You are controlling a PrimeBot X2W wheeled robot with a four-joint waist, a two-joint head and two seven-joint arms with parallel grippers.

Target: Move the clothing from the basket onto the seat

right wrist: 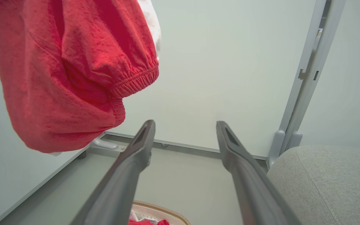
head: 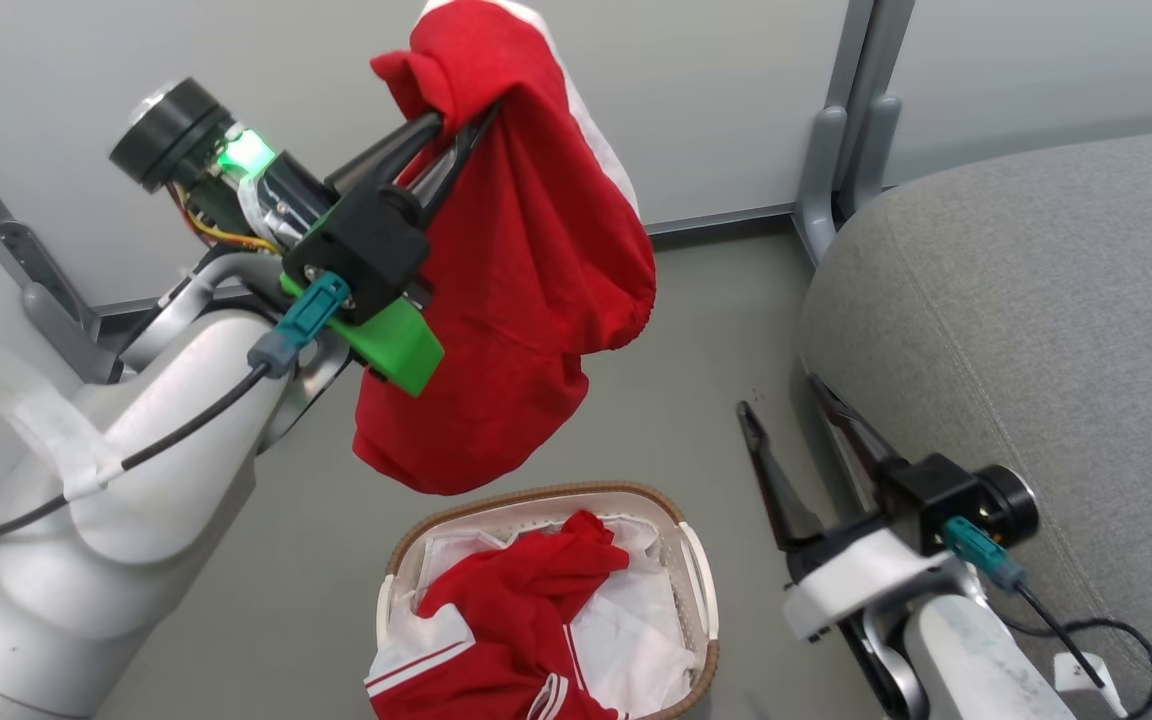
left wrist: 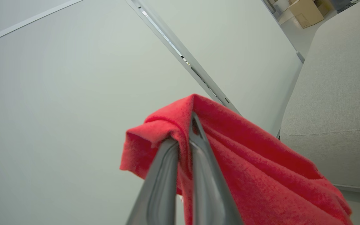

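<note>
— What has the left claw (head: 461,118) got?

— A red garment (head: 526,250). Its two fingers are pressed together on a fold near the top edge. The rest hangs below in a loose bag, with a white panel showing at the back and an elastic hem on the right.

— Where does it hang?

— High in the air, in front of the pale wall (head: 236,60). It is above the basket (head: 536,497) and slightly to its left in the head view. In the right wrist view its lowest fold is clear of the brown rim.

— And the seat (head: 1036,300)?

— Off to the right: grey, with its rounded corner towards the basket. The garment does not touch it, and bare floor (head: 716,330) lies between them.

— The right claw (head: 781,395)?

— Spread wide, with nothing between the fingers. It sits low, just beside the seat's corner and right of the basket, with its fingers pointing towards the wall.

— Anything in the basket?

— A second garment (head: 516,610), red with white trim and thin white stripes. It lies crumpled on the white liner (head: 636,640), and its striped end reaches the near-left rim.
</note>
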